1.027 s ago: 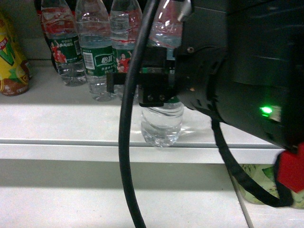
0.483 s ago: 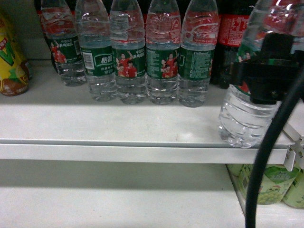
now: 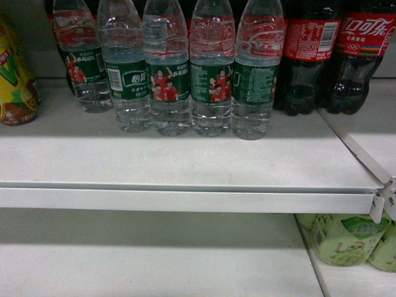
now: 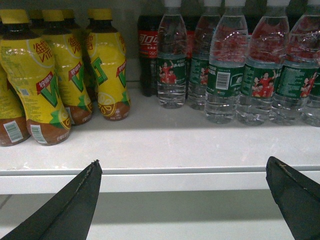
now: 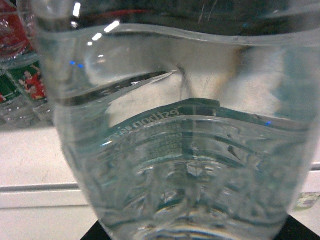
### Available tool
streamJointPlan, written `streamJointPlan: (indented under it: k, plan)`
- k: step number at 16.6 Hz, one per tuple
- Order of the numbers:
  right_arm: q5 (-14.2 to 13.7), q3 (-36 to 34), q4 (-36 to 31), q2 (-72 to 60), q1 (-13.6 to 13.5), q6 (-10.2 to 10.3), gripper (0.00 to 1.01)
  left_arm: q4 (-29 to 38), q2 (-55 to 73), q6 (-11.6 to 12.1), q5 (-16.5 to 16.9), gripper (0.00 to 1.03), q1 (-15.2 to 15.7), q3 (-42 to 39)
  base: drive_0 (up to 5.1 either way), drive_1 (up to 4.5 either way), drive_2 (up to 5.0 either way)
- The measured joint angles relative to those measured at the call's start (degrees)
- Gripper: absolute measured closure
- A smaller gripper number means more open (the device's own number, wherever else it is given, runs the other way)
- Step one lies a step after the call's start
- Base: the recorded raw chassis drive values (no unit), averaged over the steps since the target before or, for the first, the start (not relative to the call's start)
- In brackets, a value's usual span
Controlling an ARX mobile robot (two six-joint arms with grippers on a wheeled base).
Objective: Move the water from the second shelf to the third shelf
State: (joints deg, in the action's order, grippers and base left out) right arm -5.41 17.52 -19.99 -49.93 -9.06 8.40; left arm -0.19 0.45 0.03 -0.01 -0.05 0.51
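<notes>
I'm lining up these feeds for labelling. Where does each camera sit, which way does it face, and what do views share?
Head: on the robot, facing the shelf slightly downward; water bottles and cola in a row; no robot parts visible.
Left wrist: low before the shelf edge, facing yellow drinks and water; both fingertips of the left gripper frame it, spread apart.
Right wrist: pressed close to the held water bottle.
Shared: the green-labelled water row appears in all three.

The left pincer point(image 4: 182, 200) hangs spread wide below the shelf edge point(image 4: 160, 179); the right pincer grips the water bottle point(image 5: 175, 130).
</notes>
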Motion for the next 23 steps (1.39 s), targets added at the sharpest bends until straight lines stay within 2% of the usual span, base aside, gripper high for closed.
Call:
streamJointPlan:
  k: [1, 3, 8, 14, 23]
  plan:
    - [0.3, 0.0, 2.1, 2.9, 0.9, -0.8, 0.6, 0.0, 0.0, 0.0, 0.0, 0.05, 0.0, 0.0, 0.0, 0.0, 0.0]
    - [1.7, -0.5, 6.9, 7.9, 1.9, -0.9, 0.61, 0.0, 0.0, 0.0, 0.0, 0.05, 0.0, 0.0, 0.0, 0.0, 0.0]
    - [-0.5, -1.6, 12.7, 15.6, -0.7, 0.0, 0.61, 0.0, 0.0, 0.0, 0.0, 0.05, 0.0, 0.0, 0.0, 0.0, 0.0]
    - [-2.0, -2.1, 15.0, 19.3, -0.8, 0.6, 0.61, 0.0, 0.0, 0.0, 0.0, 0.05, 0.0, 0.0, 0.0, 0.0, 0.0]
    - [-2.1, -2.1, 14.9, 19.3, -0.8, 0.8, 0.61, 0.0, 0.0, 0.0, 0.0, 0.05, 0.0, 0.0, 0.0, 0.0, 0.0]
